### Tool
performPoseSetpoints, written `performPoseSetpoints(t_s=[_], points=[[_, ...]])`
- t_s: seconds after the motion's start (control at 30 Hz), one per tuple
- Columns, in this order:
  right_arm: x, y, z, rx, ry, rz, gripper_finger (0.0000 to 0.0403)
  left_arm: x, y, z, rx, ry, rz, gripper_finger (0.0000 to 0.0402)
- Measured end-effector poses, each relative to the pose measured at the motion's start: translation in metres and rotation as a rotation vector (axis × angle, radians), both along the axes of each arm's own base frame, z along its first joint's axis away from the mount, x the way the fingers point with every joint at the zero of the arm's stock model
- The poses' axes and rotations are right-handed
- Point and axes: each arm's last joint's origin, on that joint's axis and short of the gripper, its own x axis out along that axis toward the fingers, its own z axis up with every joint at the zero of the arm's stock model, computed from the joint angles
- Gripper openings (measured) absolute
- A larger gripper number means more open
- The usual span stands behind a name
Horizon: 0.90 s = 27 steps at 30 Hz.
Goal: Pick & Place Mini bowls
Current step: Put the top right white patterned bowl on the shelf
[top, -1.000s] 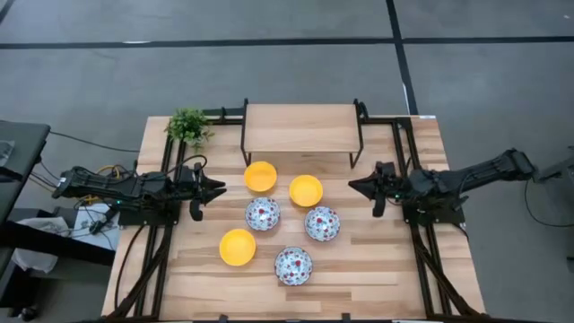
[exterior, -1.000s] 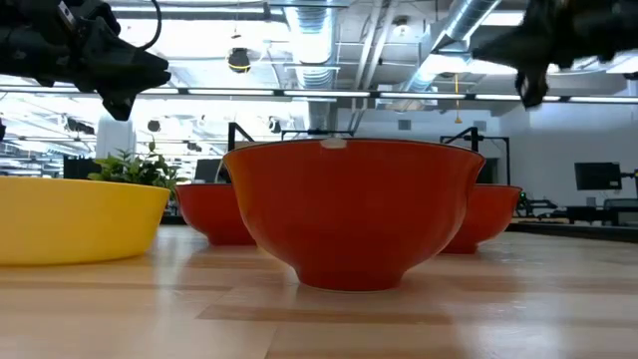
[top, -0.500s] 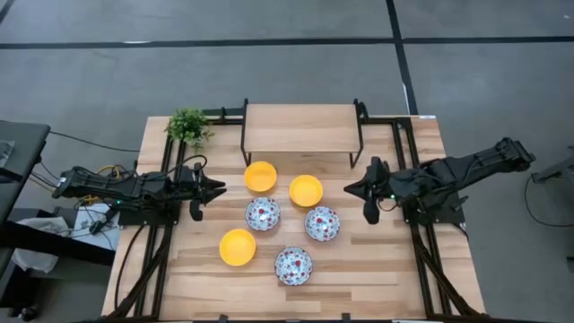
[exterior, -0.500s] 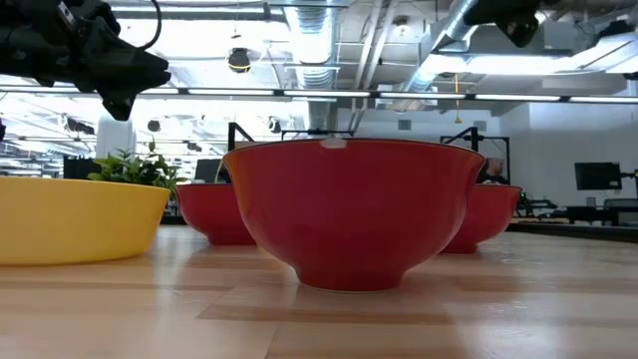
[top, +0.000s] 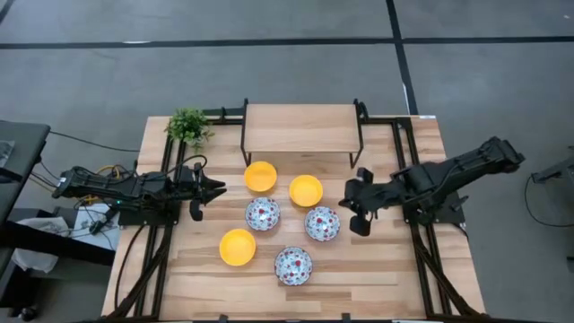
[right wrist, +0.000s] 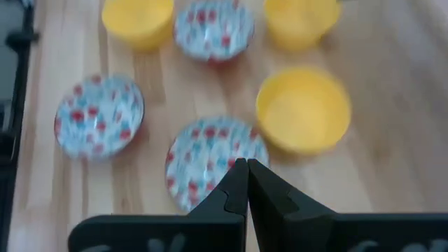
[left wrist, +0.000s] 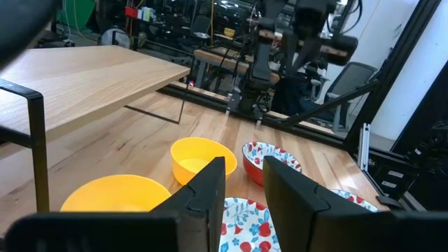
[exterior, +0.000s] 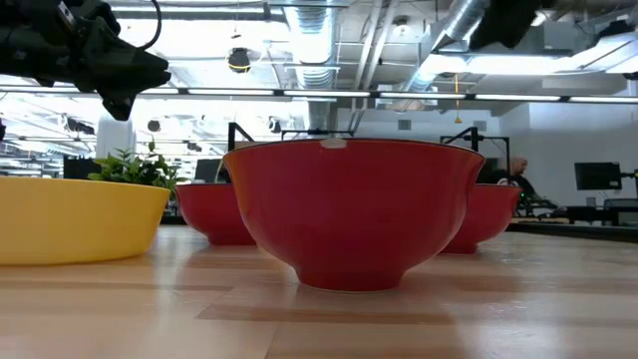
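Observation:
Six mini bowls stand on their bases on the wooden table. Three are yellow (top: 260, 176), (top: 306, 190), (top: 238, 247). Three are floral, white inside and red outside (top: 263, 213), (top: 322, 223), (top: 293, 265). My right gripper (top: 352, 215) is shut and hangs tipped down beside the right floral bowl's right rim; the right wrist view shows that bowl (right wrist: 210, 164) just past the fingertips (right wrist: 246, 164). My left gripper (top: 213, 188) waits left of the bowls, its fingers a little open (left wrist: 245, 183). The low view shows the nearest floral bowl (exterior: 351, 214) large.
A low wooden shelf on black legs (top: 300, 127) stands behind the bowls at the far edge. A small green plant (top: 188, 126) sits at the far left corner. Black frame rails run along both table sides (top: 429, 260). Bare wood lies at the near edge.
My right gripper has moved toward the near edge and very slightly toward the table's left, closing on the right floral bowl, and has tipped downward. Its fingers stay shut. The bowls have not moved.

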Motion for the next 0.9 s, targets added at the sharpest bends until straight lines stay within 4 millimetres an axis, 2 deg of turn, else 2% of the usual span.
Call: performPoseSetpoints(t_s=[0.3, 0.67, 0.9], points=[[0.006, -0.005, -0.02, 0.135, 0.167, -0.201, 0.0, 0.0, 0.0, 0.0, 0.0, 0.0, 0.0, 0.0097], [0.016, -0.01, -0.028, 0.275, 0.226, -0.278, 0.0, 0.0, 0.0, 0.0, 0.0, 0.001, 0.0, 0.0097], [0.025, -0.007, -0.041, 0.291, 0.296, -0.275, 0.0, 0.001, 0.0, -0.002, 0.003, 0.018, 0.0, 0.0097]])
